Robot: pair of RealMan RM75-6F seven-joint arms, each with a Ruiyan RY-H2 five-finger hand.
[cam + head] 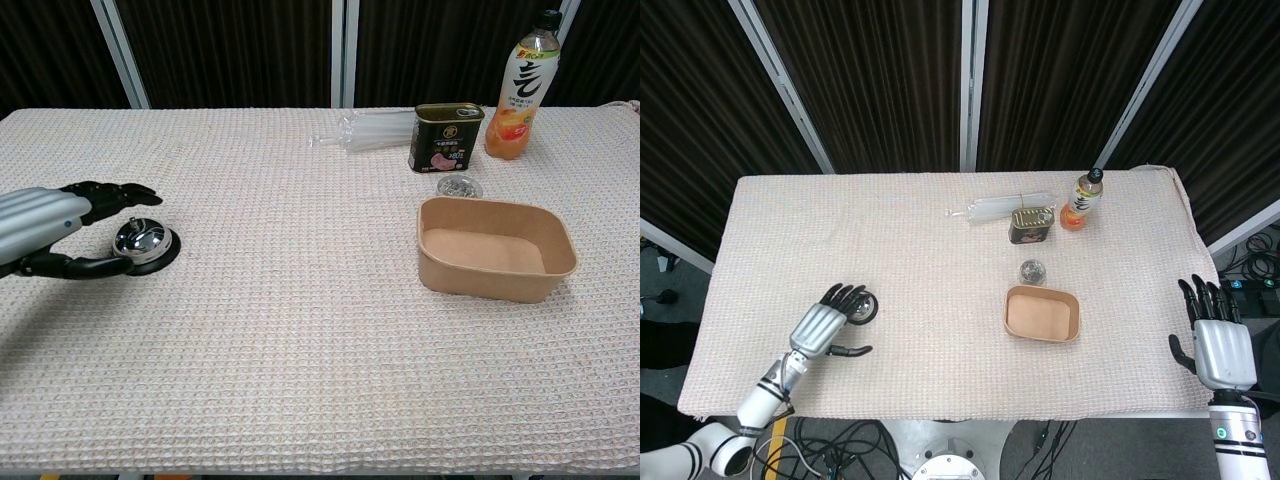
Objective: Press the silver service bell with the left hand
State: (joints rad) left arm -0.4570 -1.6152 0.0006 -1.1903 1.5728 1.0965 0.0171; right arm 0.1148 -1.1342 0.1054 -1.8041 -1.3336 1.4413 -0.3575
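Observation:
The silver service bell (140, 241) on its black base sits on the left part of the cloth-covered table; in the head view the bell (866, 309) is partly covered by fingertips. My left hand (822, 324) (52, 222) hovers just left of and over it, fingers spread, fingertips above the dome and thumb low beside the base. Whether it touches the bell I cannot tell. My right hand (1218, 340) stays open off the table's right front corner, holding nothing.
A brown paper tray (495, 248) stands right of centre. Behind it lie a small metal scourer (459, 187), a dark tin can (443, 138), an orange drink bottle (520, 88) and a clear plastic bag (370, 130).

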